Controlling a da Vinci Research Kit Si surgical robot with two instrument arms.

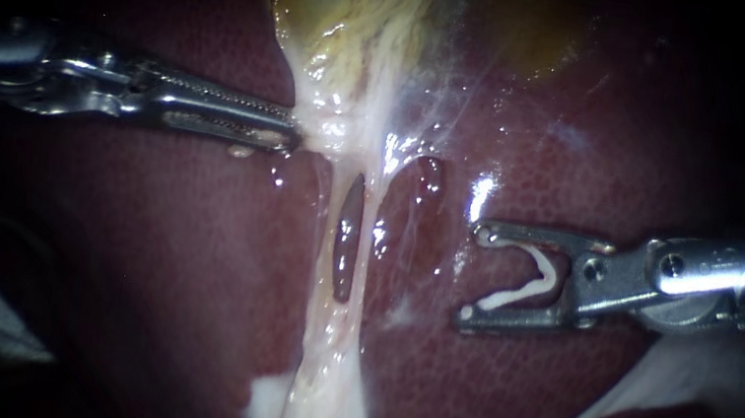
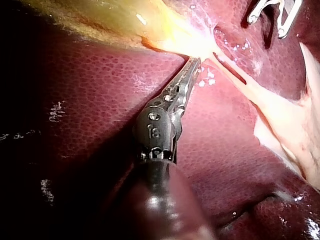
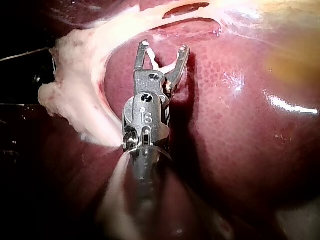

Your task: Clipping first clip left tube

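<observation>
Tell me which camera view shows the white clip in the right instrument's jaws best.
The endoscope view: the white clip shows in side profile, held by the right instrument. The right wrist view shows it from behind, partly hidden by the jaws. In the left wrist view it cannot be made out.

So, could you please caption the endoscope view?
Right instrument holding a clip in its jaws beside the tubes; left instrument grips tissue.
</observation>
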